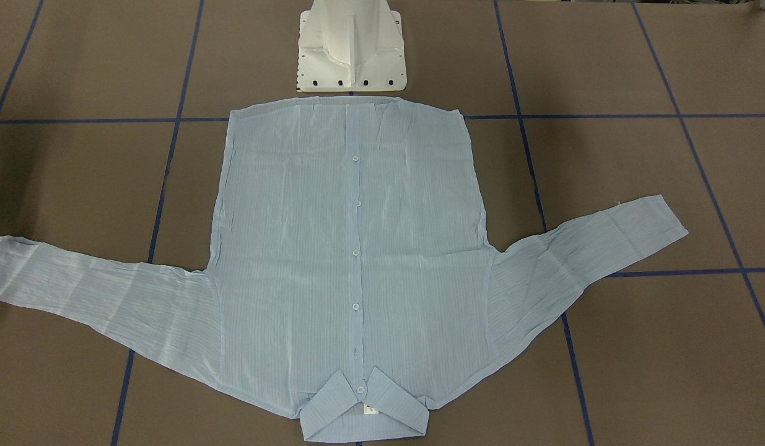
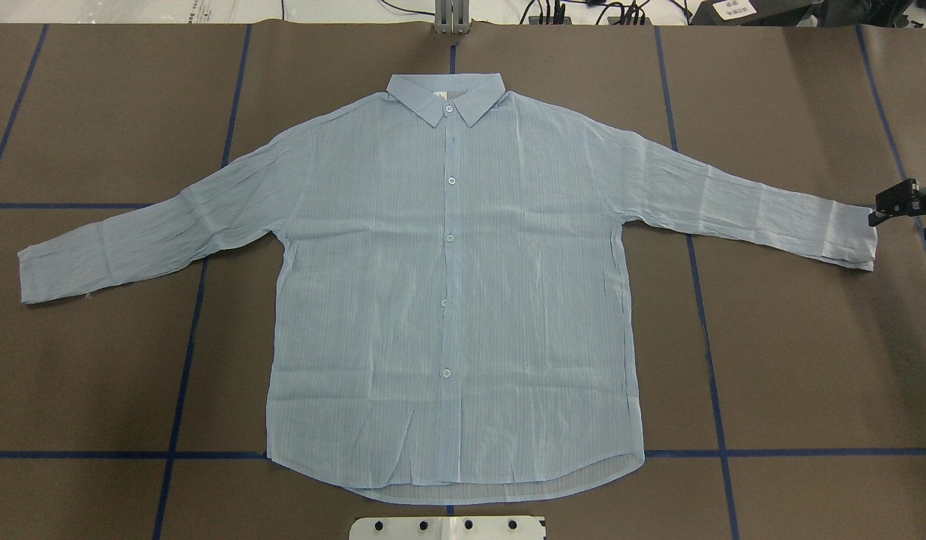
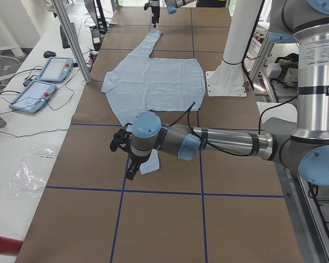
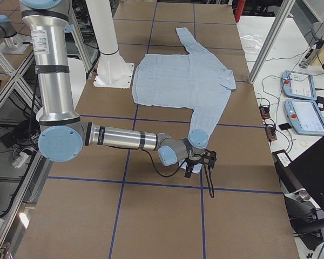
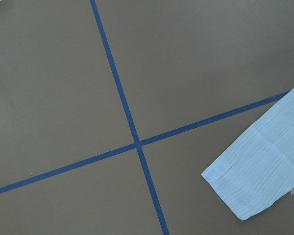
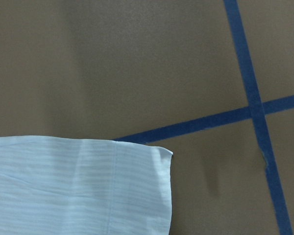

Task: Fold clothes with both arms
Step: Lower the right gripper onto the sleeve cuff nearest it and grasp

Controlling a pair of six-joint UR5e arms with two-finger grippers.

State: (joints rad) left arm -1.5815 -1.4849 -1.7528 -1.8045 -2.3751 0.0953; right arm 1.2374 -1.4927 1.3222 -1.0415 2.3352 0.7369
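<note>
1. Shirt [image 2: 448, 285]: flat, buttoned, front up, mid-table [image 2: 792, 360]; sleeves spread wide, hem nearest the pedestal [image 1: 351, 49].
2. Left gripper [image 3: 125, 156]: near the cuff on its side; open, holding nothing.
3. Right gripper [image 2: 906, 208]: just beside the other cuff; open, holding nothing.

The shirt [image 2: 448, 285] lies flat on the table [image 2: 95, 375], hem nearest the pedestal [image 2: 448, 527], sleeves spread sideways.

The left arm [image 3: 225, 143] and right arm [image 4: 124, 138] are showing silver tubes, grey joints, light blue caps and trailing black cables.
</note>
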